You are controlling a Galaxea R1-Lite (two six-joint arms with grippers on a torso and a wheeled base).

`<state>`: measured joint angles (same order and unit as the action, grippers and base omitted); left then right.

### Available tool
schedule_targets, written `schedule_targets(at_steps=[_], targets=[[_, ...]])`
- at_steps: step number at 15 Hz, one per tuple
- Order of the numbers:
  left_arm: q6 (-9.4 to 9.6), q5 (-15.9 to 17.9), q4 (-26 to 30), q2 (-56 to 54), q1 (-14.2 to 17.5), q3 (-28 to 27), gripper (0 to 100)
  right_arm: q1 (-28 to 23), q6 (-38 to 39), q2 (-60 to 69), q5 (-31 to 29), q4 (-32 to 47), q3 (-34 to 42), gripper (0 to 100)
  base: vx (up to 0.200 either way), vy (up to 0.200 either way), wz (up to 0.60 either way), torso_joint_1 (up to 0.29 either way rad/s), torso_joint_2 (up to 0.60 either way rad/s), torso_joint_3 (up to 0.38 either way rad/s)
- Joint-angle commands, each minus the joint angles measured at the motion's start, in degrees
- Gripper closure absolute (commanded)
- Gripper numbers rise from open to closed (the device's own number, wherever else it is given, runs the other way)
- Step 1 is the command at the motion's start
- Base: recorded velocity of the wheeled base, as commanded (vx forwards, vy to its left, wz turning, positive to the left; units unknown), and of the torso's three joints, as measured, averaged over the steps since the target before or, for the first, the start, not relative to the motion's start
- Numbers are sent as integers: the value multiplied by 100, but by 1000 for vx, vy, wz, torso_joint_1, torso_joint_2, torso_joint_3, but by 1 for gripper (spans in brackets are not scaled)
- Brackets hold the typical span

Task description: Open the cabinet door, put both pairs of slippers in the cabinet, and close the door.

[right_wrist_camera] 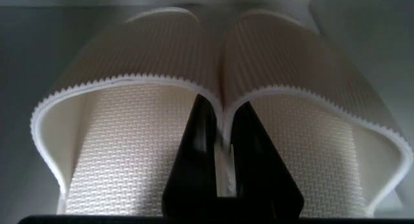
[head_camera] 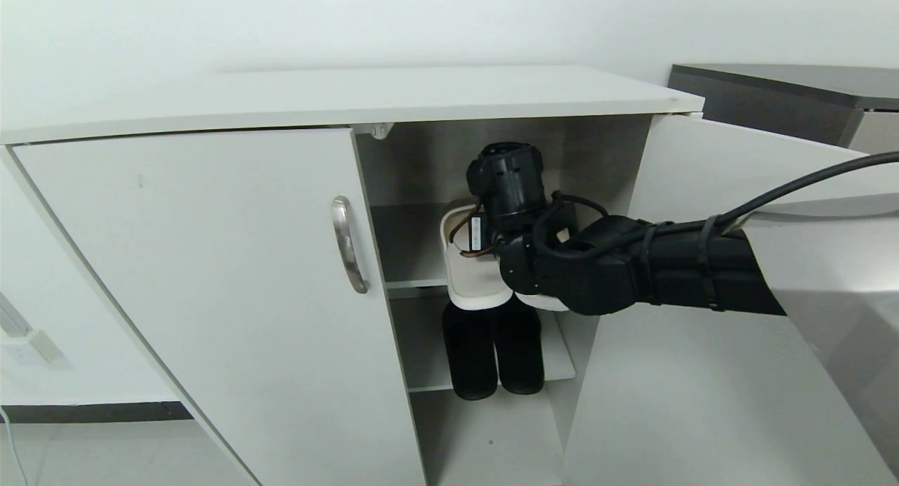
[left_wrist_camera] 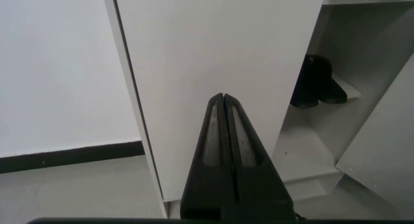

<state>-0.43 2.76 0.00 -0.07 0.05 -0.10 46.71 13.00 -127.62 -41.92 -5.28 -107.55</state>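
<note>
The white cabinet (head_camera: 351, 100) has its right door (head_camera: 702, 373) swung open and its left door (head_camera: 197, 275) shut. My right arm reaches inside at upper-shelf height. There my right gripper (right_wrist_camera: 222, 114) is shut on the pair of white slippers (right_wrist_camera: 129, 140), pinching their adjoining inner edges. The heels of the white slippers (head_camera: 470, 282) jut out past the shelf front. A pair of black slippers (head_camera: 491, 352) lies on the shelf below, heels overhanging. My left gripper (left_wrist_camera: 223, 98) is shut and empty, low in front of the closed left door, with the black slippers (left_wrist_camera: 317, 81) off to its side.
A metal handle (head_camera: 348, 244) sits on the closed left door by the opening. The bottom compartment (head_camera: 491, 437) holds nothing. A grey unit (head_camera: 786, 100) stands behind the open door. Pale floor (left_wrist_camera: 77, 191) and a dark baseboard run along the wall.
</note>
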Motion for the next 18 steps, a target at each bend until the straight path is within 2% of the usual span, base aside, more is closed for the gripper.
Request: schedule_targets(at_steps=[1, 4, 13, 14, 18], targets=[[-1, -3, 0, 7, 4, 1, 100, -75, 10, -298, 0, 88, -460, 100, 0, 0, 0, 0, 0, 0], [-1, -3, 0, 7, 4, 1, 100, -110, 1, -404, -9, 97, -705, 100, 0, 0, 0, 0, 0, 0], [-10, -12, -9, 7, 4, 1, 100, -215, -69, -553, 0, 124, -705, 100, 0, 0, 0, 0, 0, 0], [-10, -12, -9, 7, 4, 1, 100, -215, -69, -553, 0, 159, -705, 0, 0, 0, 0, 0, 0, 0], [-10, -12, 0, 7, 4, 1, 100, -180, -69, -509, -18, 264, -705, 0, 0, 0, 0, 0, 0, 0]])
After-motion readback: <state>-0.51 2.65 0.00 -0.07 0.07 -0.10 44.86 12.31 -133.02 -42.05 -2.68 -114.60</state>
